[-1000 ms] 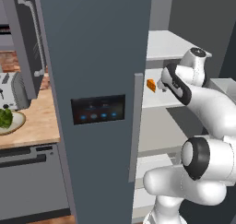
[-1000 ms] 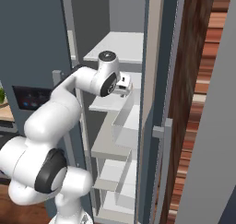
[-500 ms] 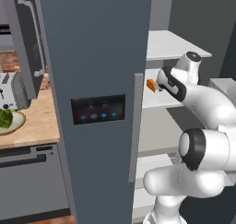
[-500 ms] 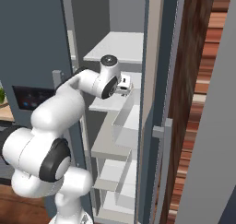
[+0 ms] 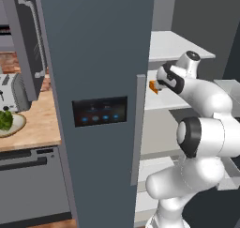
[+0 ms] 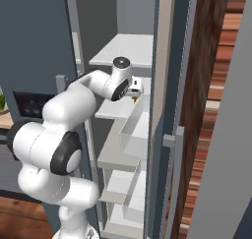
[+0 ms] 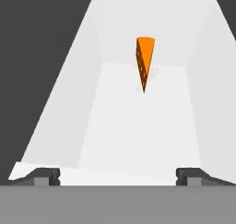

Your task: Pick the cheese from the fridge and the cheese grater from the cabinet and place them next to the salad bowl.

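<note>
Arm reaches level into the fridge (image 5: 98, 58); gripper (image 7: 118, 176) spread wide, holding nothing, over the shelf's (image 7: 138, 126) front edge; cheese (image 7: 144, 61) toward the shelf's back edge; salad bowl (image 5: 10, 124) on the counter (image 5: 35, 128), left of the fridge.

From my station the fridge (image 5: 98, 58) door reads as smooth matt blue-grey with a glossy dark control panel (image 5: 100, 111), and its inner shelves (image 7: 138, 126) look like plain matt white plastic. The cheese (image 7: 144, 61) has a flat, waxy orange face pitted with small holes. The tabletop (image 5: 33, 124) shows pale wood grain.
</note>
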Tool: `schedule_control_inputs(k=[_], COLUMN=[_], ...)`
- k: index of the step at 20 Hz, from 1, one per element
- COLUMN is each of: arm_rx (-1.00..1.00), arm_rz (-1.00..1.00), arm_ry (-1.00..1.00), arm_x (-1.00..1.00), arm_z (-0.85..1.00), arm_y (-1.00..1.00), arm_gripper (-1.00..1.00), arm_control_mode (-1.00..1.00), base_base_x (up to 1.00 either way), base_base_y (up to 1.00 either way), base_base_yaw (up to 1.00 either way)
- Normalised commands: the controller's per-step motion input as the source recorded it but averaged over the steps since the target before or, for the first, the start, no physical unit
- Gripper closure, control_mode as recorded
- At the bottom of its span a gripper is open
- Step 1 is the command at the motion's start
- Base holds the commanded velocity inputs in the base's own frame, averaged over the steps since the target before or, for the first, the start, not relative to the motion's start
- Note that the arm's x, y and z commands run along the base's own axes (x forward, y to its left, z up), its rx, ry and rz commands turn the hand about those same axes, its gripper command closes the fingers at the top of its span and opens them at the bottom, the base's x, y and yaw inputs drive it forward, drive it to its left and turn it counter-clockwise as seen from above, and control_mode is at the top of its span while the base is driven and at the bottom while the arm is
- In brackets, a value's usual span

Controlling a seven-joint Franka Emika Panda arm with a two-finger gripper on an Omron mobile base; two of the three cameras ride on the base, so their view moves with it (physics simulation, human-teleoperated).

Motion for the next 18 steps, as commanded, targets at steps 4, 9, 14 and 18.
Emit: schedule_control_inputs(k=[4, 9, 14, 18], arm_rx=[0.00, 0.00, -0.01, 0.00], arm_rz=[0.01, 0.00, 0.00, 0.00], arm_ry=[0.00, 0.00, 0.00, -0.15], arm_x=[0.28, 0.24, 0.24, 0.09], arm_z=[-0.35, -0.43, -0.37, -0.39], arm_y=[0.00, 0.00, 0.00, 0.00], arm_gripper=[-1.00, -1.00, -1.00, -1.00], arm_control_mode=[-1.00, -1.00, -1.00, -1.00], base_base_x=[0.00, 0.00, 0.00, 0.00], base_base_y=[0.00, 0.00, 0.00, 0.00], base_base_yaw=[0.00, 0.00, 0.00, 0.00])
